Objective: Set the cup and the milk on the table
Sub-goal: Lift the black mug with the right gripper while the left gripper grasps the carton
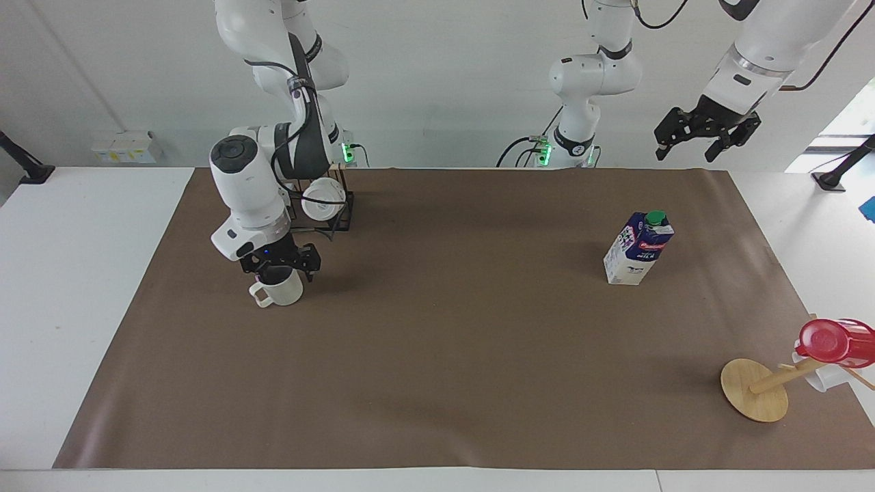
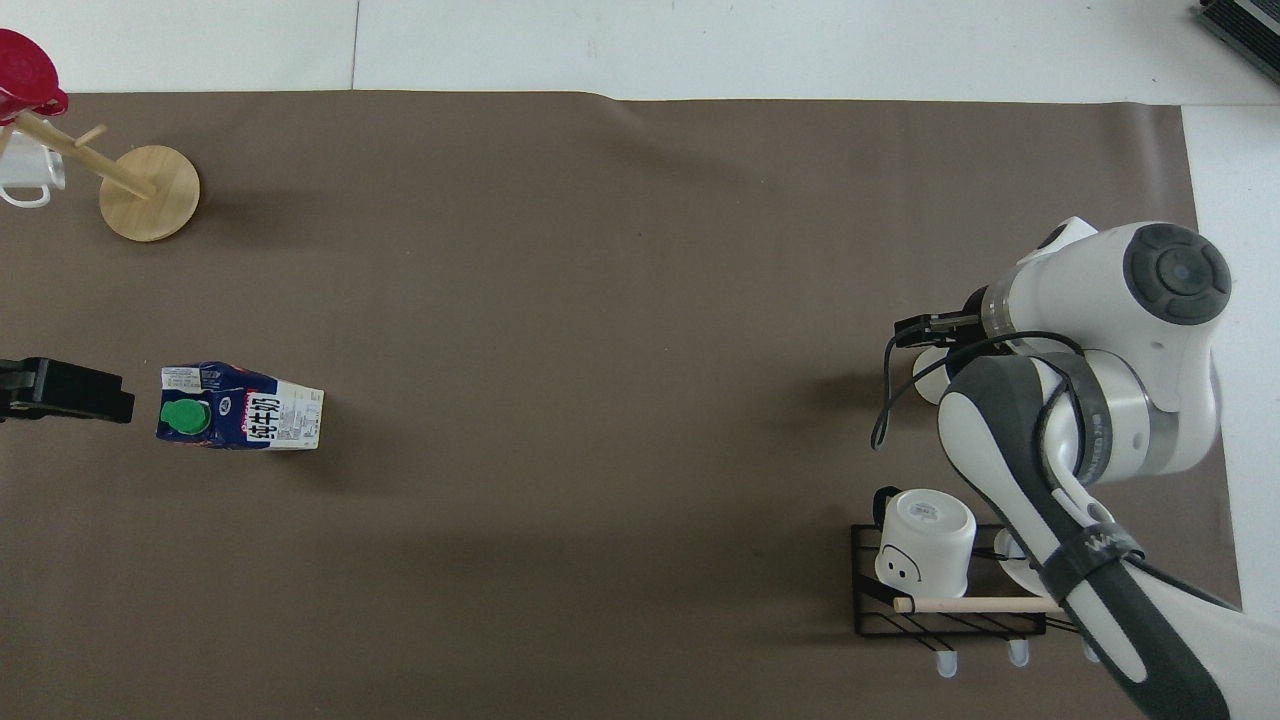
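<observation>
Right gripper (image 1: 279,263) sits directly over the cup (image 1: 281,290), jaws spread wide, nothing clamped; whether a fingertip touches the rim or dips inside, can't tell. Cup stands upright on the brown sheet of the table (image 1: 437,383), toward the right arm's end, a bit farther from the robots than the black rack (image 1: 338,215) with a white mug (image 1: 323,199). Cup's mouth points up, long axis vertical, handle points away from the robots and toward the right arm's end.

Left gripper (image 1: 704,130) waits high in the air at the left arm's end, jaws spread, empty. Milk (image 1: 638,247) stands upright on the sheet well below it, nothing touching it; long axis vertical, green cap on top. In the overhead view the left gripper (image 2: 65,390) shows just beside the milk (image 2: 240,405), only because it is raised.

Both things look already set down.

Risks: a finger hooked in the cup or catching the handle as the arm moves could drag or tip it. The arm's loose cable hangs near the rack and could snag. The tall, narrow milk would topple from any sideways brush.

Wooden stand (image 1: 755,389) with a red cup (image 1: 835,342) lies out of the way.
</observation>
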Controlling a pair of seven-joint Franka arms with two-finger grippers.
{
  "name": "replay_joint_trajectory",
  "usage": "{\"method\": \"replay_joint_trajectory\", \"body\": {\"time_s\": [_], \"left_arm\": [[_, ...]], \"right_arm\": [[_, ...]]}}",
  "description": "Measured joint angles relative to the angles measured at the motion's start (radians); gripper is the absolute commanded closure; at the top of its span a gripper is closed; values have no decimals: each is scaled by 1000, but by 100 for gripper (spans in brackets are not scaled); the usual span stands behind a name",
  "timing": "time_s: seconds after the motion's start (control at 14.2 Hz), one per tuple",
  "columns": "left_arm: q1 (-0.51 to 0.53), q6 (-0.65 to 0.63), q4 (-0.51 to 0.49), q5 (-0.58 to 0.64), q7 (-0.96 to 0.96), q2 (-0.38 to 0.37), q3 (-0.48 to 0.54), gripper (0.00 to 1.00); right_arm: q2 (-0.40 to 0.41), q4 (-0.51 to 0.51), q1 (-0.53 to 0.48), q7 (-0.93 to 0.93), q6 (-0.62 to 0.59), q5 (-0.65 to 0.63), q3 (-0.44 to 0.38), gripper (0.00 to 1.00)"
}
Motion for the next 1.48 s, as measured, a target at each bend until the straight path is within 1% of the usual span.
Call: {"method": "replay_joint_trajectory", "body": {"time_s": [0.35,0.42,0.49,0.56,0.63,0.7,1.19,1.33,1.48], "left_arm": [[0,21,-38,0,0,-19,-5,0],[0,23,-47,0,0,-20,-5,0],[0,28,-55,0,0,-20,-5,0],[0,41,-62,0,0,-21,-5,0],[0,57,-69,0,1,-22,-5,0],[0,68,-75,0,1,-22,-6,0],[0,102,-137,0,1,-26,-8,0],[0,132,-164,0,1,-26,-9,0],[0,163,-191,0,1,-27,-10,0]], "right_arm": [[3,-52,-2,0,20,0,-2,0],[7,-60,-1,0,28,0,-2,7],[12,-65,-1,0,41,0,-1,29],[17,-67,-1,0,53,0,-1,56],[20,-67,-1,0,61,0,-1,89],[21,-67,-1,0,64,0,-1,100],[21,-62,-1,17,71,0,-2,100],[24,-45,0,86,74,0,-2,100],[28,-16,14,207,74,0,-1,100]]}}
